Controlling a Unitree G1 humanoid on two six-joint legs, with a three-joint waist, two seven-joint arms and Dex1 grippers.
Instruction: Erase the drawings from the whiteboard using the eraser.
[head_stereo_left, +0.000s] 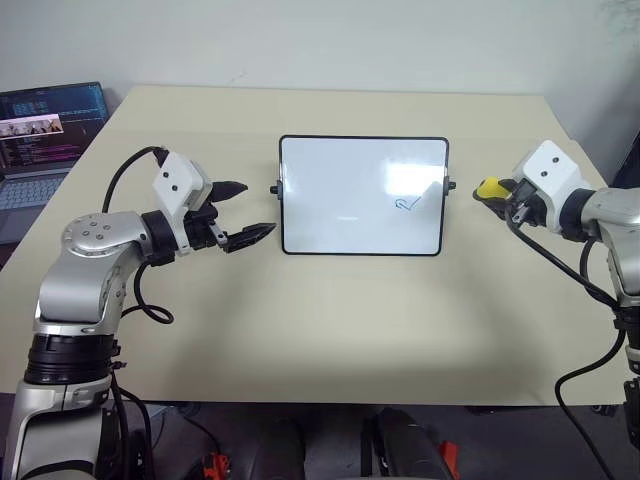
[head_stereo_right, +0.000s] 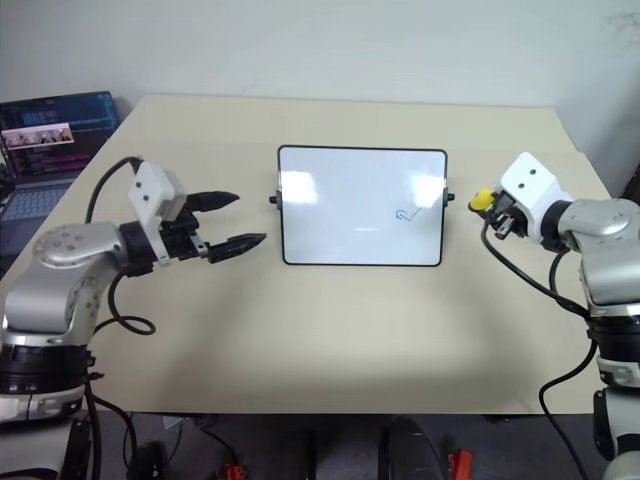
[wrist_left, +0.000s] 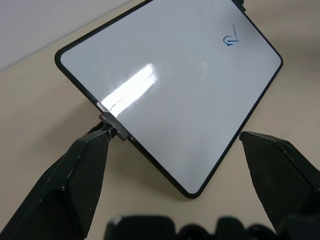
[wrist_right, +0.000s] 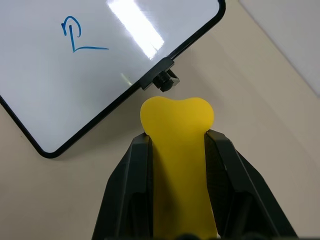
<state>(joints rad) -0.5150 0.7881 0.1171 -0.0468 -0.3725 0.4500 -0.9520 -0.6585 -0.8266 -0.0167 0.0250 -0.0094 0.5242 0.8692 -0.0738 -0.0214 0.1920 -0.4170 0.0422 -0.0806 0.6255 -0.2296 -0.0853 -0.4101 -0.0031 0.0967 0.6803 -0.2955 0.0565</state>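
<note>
The whiteboard (head_stereo_left: 362, 195) stands tilted at the middle of the beige table, black-framed with a small knob on each side. One small blue drawing (head_stereo_left: 405, 203) sits on its right half, also seen as a drawing (wrist_right: 75, 37) in the right wrist view. My right gripper (head_stereo_left: 497, 193) hovers just right of the board's right knob, shut on the yellow eraser (wrist_right: 177, 150), which pokes out between its fingers. On the other side, my left gripper (head_stereo_left: 240, 212) stands open, apart from the left knob (wrist_left: 114, 126), with nothing between its fingers.
A laptop (head_stereo_left: 45, 135) with a lit screen sits at the far left, beside the table's edge. Bare tabletop (head_stereo_left: 330, 320) lies in front of the board and behind it. A wall rises past the far edge.
</note>
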